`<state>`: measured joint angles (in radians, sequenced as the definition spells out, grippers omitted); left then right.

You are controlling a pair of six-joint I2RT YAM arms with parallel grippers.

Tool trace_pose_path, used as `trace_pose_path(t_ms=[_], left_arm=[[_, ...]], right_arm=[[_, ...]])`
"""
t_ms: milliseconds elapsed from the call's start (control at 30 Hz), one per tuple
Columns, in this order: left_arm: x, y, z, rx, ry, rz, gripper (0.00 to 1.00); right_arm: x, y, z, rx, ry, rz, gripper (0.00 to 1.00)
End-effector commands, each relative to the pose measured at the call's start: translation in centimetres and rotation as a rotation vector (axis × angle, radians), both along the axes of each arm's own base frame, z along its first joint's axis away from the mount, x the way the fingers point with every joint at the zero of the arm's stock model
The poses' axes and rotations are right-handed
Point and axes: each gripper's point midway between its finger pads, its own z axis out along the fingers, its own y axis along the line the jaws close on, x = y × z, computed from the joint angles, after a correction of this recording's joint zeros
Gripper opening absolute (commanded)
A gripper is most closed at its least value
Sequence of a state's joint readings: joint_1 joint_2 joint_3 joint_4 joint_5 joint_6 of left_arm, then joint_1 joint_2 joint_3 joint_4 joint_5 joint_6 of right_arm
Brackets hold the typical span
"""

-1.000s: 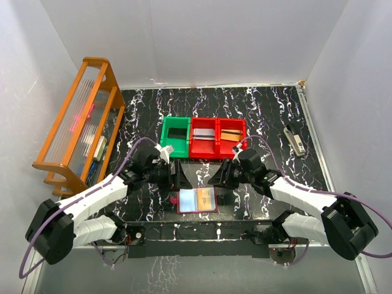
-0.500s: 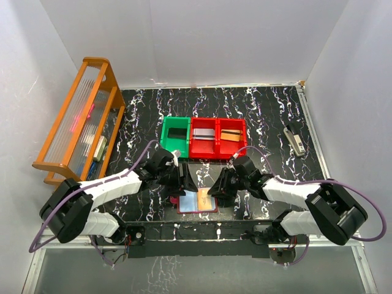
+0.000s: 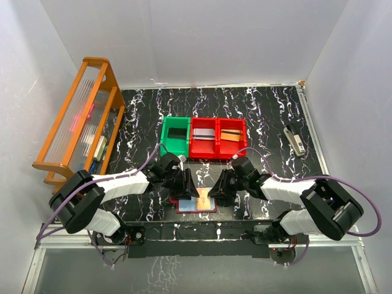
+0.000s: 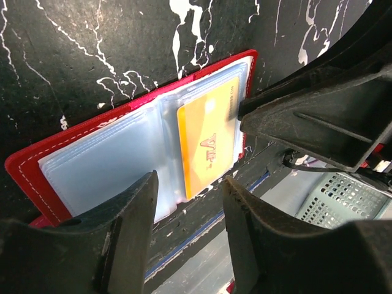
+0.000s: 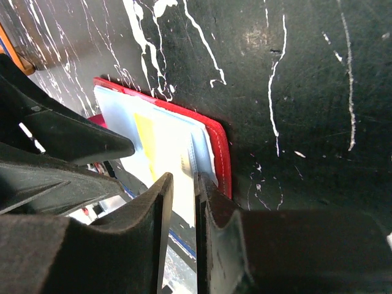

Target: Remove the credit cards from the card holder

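Note:
The card holder (image 3: 197, 202) lies open near the table's front edge, dark red with pale bluish sleeves (image 4: 116, 162). One gold credit card (image 4: 208, 144) shows inside its right-hand sleeve, also the yellow credit card (image 5: 146, 131) in the right wrist view. My left gripper (image 3: 187, 185) hovers at the holder's left half, and in its own view this gripper (image 4: 190, 182) stands open with nothing between the fingers. My right gripper (image 3: 218, 187) is at the holder's right edge (image 5: 220, 153). In its own view this gripper (image 5: 195, 179) has its jaws narrowed to a thin slit over the sleeve edge, empty.
A green bin (image 3: 176, 136) and two red bins (image 3: 204, 138) with flat items stand behind the holder. A wooden rack (image 3: 79, 122) lines the left side. A stapler (image 3: 295, 139) lies far right. The table's front edge (image 4: 202, 236) runs just beyond the holder.
Both grippers have come down and toward the table's front edge, onto the open card holder. Both pairs of jaws have narrowed, the right one to a slit.

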<state>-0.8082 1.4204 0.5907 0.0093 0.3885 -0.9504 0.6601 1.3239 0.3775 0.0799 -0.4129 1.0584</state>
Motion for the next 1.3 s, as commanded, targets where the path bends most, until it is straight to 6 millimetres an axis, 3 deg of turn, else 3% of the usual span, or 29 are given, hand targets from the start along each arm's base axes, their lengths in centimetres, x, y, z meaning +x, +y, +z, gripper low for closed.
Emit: trace_pose_path(t_ms=[0,433,600,733,833,1100,1167,1267], left_arm=[[0.2,-0.9,0.3,-0.051,-0.011,0.012,0.42],[-0.3,-1.8,-1.3,-0.131,0.052,0.075,0.24],[-0.1,-2.8,-0.2,-0.203,0.038,0.054,0.19],[0.3,-3.7,1.2,-0.259,0.018,0.041,0.07],[0.5,-3.5,1.3,-0.238,0.000,0.042,0.00],[0.0,-1.6,1.0,-0.163,-0.026,0.057,0.00],[-0.1,-1.3,0.9,-0.152,-0.030,0.063,0.00],[-0.3,-0.8,0.3,-0.130,-0.026,0.066,0.00]], right_arm=[[-0.2,-0.6,-0.9,-0.030,-0.002,-0.013,0.19],[-1.6,-1.0,-1.9,-0.024,0.041,0.000,0.18],[-1.8,-0.8,-1.7,-0.004,0.039,0.015,0.18],[-1.9,-0.7,-1.6,-0.003,0.039,0.019,0.17],[-1.9,-0.8,-1.9,-0.014,0.043,0.015,0.17],[-1.1,-1.7,-1.6,-0.074,0.004,-0.014,0.20],[0.1,-0.7,0.2,-0.039,-0.042,-0.008,0.21],[0.4,-0.3,1.4,-0.014,-0.077,0.003,0.23]])
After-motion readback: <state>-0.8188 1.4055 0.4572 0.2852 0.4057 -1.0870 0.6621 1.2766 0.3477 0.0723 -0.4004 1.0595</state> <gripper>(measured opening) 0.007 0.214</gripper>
